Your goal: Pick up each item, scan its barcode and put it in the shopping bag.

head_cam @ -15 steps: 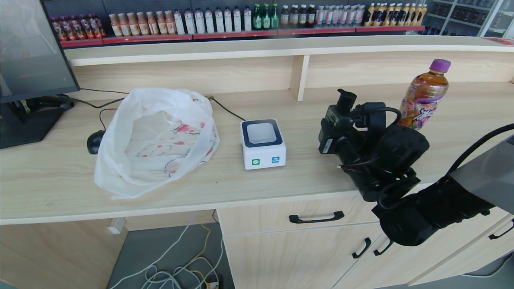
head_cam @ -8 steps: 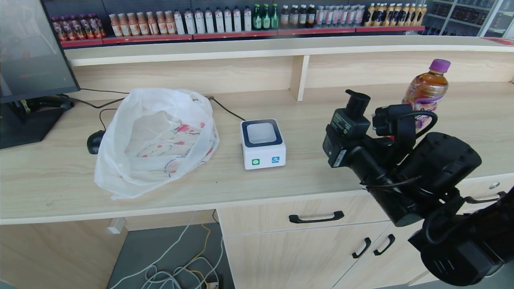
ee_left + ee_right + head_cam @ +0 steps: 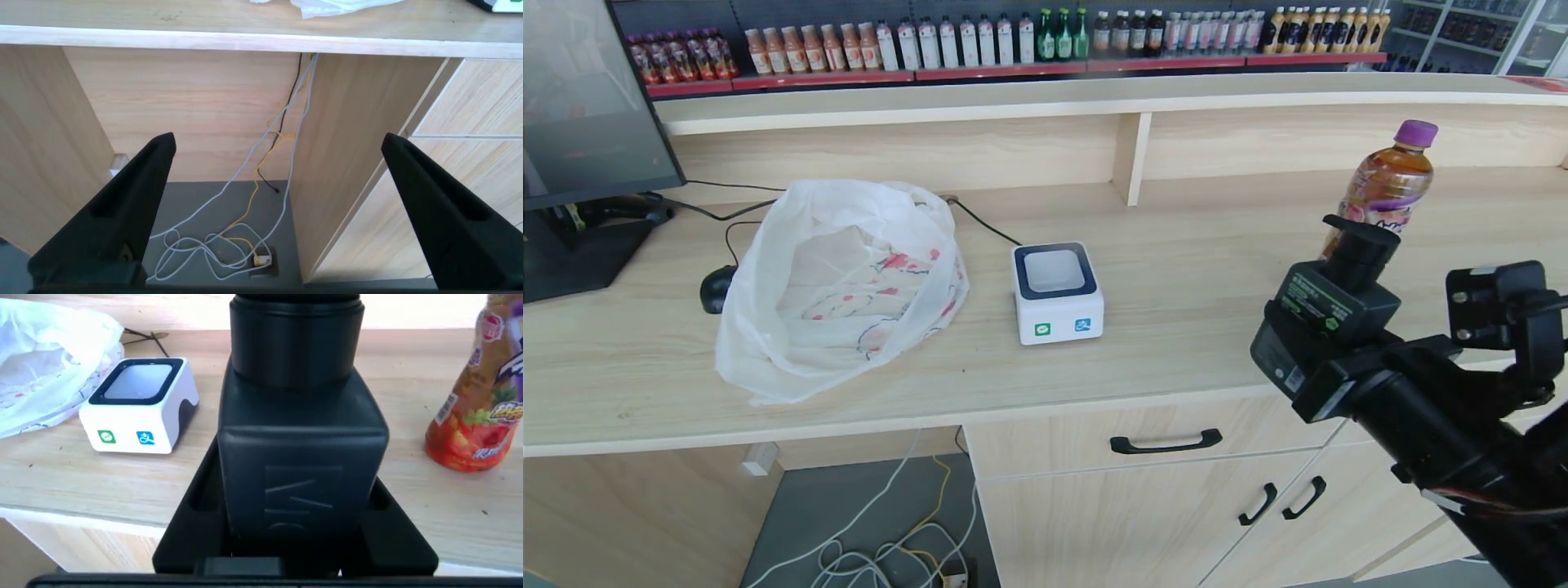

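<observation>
A black capped bottle (image 3: 1327, 314) sits clamped in the right hand (image 3: 298, 531), over the front edge of the bench (image 3: 1176, 245), right of the scanner (image 3: 1058, 291). A juice bottle (image 3: 1388, 192) with a purple cap stands upright behind it. The white shopping bag (image 3: 837, 286) lies open left of the scanner; its contents are unclear. The left hand (image 3: 278, 140) hangs wide open and empty below the bench.

Counter (image 3: 1201, 245) strip btw scanner (image 3: 1058, 292) and drink bottle (image 3: 1388, 180) is lying open for a pass from the front edge. Bag (image 3: 841, 286) is blocking the left part, w/ mouse (image 3: 716, 288) just beside it. Divider (image 3: 1131, 155) and shelf (image 3: 1013, 102) are capping the rear. Black bottle (image 3: 1327, 314), clamped in right gripper (image 3: 296, 514), is hanging in front of the drink bottle. Left gripper (image 3: 278, 212), fingers spread, is facing the under-counter gap w/ cables (image 3: 245, 220).
</observation>
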Controlling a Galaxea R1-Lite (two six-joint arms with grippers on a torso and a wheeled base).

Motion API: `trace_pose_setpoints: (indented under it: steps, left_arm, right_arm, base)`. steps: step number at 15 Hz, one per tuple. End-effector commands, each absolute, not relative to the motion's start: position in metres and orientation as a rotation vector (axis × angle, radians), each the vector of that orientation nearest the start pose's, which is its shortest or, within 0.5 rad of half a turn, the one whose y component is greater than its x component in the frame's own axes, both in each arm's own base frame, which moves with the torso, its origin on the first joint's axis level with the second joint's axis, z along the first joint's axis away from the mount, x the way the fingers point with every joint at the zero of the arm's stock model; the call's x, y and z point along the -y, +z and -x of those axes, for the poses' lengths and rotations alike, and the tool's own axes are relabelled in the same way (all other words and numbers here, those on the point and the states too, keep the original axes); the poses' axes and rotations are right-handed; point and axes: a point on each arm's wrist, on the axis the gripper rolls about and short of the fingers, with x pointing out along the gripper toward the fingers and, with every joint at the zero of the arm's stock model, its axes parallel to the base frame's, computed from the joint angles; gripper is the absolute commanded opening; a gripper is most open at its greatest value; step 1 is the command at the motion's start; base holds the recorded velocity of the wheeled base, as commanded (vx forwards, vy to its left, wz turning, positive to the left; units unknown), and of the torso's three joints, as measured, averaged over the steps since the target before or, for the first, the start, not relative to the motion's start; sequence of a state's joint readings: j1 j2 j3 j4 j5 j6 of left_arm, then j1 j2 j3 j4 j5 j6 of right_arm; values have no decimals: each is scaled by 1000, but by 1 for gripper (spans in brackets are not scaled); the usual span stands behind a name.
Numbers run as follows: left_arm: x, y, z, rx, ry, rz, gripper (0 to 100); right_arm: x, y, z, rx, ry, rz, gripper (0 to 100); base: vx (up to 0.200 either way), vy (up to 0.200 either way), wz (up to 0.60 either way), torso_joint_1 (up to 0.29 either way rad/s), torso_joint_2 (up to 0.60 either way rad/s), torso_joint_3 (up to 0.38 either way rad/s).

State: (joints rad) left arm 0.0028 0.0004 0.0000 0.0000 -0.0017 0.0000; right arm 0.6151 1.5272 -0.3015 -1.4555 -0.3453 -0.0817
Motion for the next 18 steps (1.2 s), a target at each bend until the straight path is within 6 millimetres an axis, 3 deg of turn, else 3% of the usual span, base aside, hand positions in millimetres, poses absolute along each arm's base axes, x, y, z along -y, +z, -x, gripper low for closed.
trace_pose_setpoints:
  steps: [1,5,8,13,18]
  left_arm:
    - [0,75,23,0,2,0,100]
    - [0,75,23,0,2,0,100]
    - [0,75,23,0,2,0,100]
    - [0,75,23,0,2,0,100]
    - [0,75,23,0,2,0,100]
  right_arm:
    - [-92,186,-142,248,261,-42,0]
    - [-66,172,-106,236,262,-40,0]
    - [-63,172,-100,246,270,-52,0]
    - [-84,171,-89,207,474,-106,0]
    - [-101,174,-90,180,563,-134,0]
  base:
    - [0,0,0,0,0,0]
    - [0,0,0,0,0,0]
    - [0,0,0,0,0,0]
    - [0,0,0,0,0,0]
    - [0,0,0,0,0,0]
